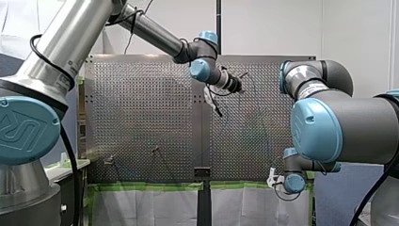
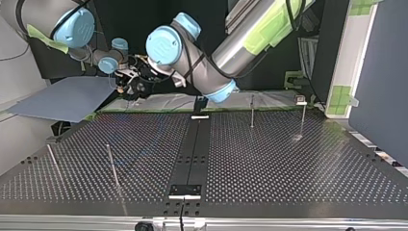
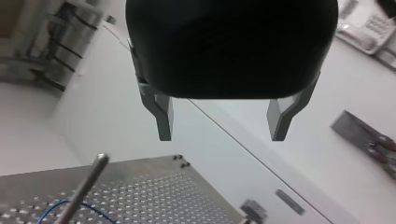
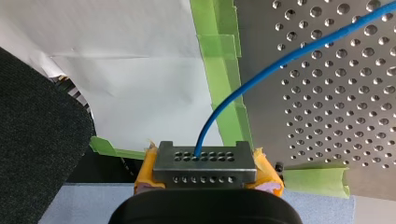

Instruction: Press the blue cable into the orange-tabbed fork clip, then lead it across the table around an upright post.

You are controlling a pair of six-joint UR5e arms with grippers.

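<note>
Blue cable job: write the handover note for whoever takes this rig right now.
Left claw: open, empty, high above the table.
Right claw: shut on the blue cable at the table's taped edge; cable runs out over the table.
Upright post stands below the left claw, cable lying near it.
Done: cable gripped.
To do: clip pressing, routing round the post; orange-tabbed clip not identifiable in these views.

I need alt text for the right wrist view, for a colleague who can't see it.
My right gripper, yellow-padded, is shut on the blue cable, which rises out of its grip and arcs ahead over the perforated table. A strip of green tape lines the table's edge, with white sheeting beside it.
</note>
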